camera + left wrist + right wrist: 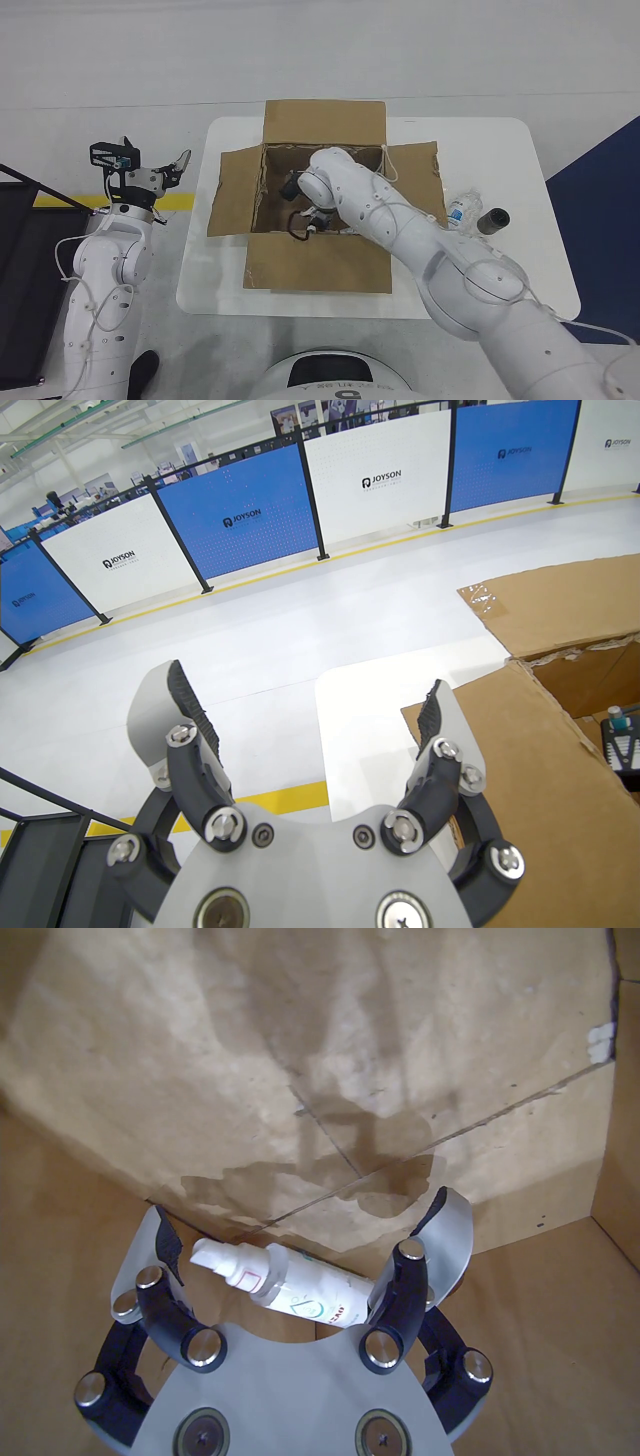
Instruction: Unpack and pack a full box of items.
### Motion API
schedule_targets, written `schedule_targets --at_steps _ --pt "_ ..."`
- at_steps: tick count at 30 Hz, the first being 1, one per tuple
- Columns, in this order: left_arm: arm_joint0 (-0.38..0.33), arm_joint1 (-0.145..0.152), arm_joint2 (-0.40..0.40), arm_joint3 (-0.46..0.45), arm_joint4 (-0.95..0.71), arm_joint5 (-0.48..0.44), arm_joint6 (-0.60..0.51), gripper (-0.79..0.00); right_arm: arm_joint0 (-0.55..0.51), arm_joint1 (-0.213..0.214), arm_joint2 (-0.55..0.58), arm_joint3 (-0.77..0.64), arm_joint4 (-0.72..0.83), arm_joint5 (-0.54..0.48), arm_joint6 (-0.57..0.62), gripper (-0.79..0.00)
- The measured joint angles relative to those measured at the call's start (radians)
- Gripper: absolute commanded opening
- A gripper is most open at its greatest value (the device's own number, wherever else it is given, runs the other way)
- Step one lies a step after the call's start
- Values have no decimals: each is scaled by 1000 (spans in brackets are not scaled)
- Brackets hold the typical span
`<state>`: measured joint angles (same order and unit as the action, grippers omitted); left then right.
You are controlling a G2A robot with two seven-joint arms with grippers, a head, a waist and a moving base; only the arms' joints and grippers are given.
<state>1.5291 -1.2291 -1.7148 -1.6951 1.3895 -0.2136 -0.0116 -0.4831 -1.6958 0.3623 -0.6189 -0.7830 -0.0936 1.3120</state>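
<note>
Box [325, 120] flaps splayed; right gripper [302, 1218] wide inside, straddling spray bottle [300, 1288].

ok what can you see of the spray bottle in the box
The spray bottle is white plastic with a white pump nozzle, a clear collar and a label in teal and red. It lies on its side on the box floor, by a wall, between the open fingers of the right gripper; contact unclear.

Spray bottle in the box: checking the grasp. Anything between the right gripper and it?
Nothing visible. The open right gripper straddles the spray bottle, which lies on the bare floor of the box.
</note>
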Motion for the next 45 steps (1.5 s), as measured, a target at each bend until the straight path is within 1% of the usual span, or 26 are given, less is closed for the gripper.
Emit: schedule_targets --at_steps 2,3,4,6,7,10,14,15,17,18,19,23,27,29,32,37,40,42,43,44,45 --pt "0 0 0 0 0 0 0 0 13 -10 6 20 -2 21 -25 -3" --pt "0 0 0 0 0 0 0 0 19 -12 9 26 -3 29 -34 -126" --pt "0 0 0 0 0 0 0 0 23 -15 12 31 -5 38 -43 -209" --pt "0 0 0 0 0 0 0 0 31 -17 19 37 -12 60 -58 -292" --pt "0 0 0 0 0 0 0 0 33 -17 23 38 -15 69 -62 -299" --pt "0 0 0 0 0 0 0 0 37 -14 36 33 -23 90 -70 -280" --pt "0 0 0 0 0 0 0 0 29 -3 53 7 -31 100 -65 -172" --pt "0 0 0 0 0 0 0 0 25 0 58 -3 -29 89 -62 -157" --pt "0 0 0 0 0 0 0 0 15 9 73 -26 -9 36 -56 -89" --pt "0 0 0 0 0 0 0 0 11 13 81 -34 3 6 -54 -28" --pt "0 0 0 0 0 0 0 0 8 19 91 -40 16 -26 -52 0" --pt "0 0 0 0 0 0 0 0 -9 49 143 -67 75 -162 -46 0" --pt "0 0 0 0 0 0 0 0 -31 83 185 -100 98 -248 -19 0" --pt "0 0 0 0 0 0 0 0 -44 101 199 -117 89 -261 12 0" --pt "0 0 0 0 0 0 0 0 -63 120 207 -150 65 -243 66 0" --pt "0 0 0 0 0 0 0 0 -92 139 203 -208 16 -216 135 0" --pt "0 0 0 0 0 0 0 0 -104 139 182 -220 -26 -168 170 -58" --pt "0 0 0 0 0 0 0 0 -105 133 167 -211 -49 -131 183 -197" --pt "0 0 0 0 0 0 0 0 -103 130 163 -205 -55 -119 185 -326" --pt "0 0 0 0 0 0 0 0 -100 126 158 -197 -59 -110 185 -400" --pt "0 0 0 0 0 0 0 0 -97 123 155 -190 -60 -105 184 -413"
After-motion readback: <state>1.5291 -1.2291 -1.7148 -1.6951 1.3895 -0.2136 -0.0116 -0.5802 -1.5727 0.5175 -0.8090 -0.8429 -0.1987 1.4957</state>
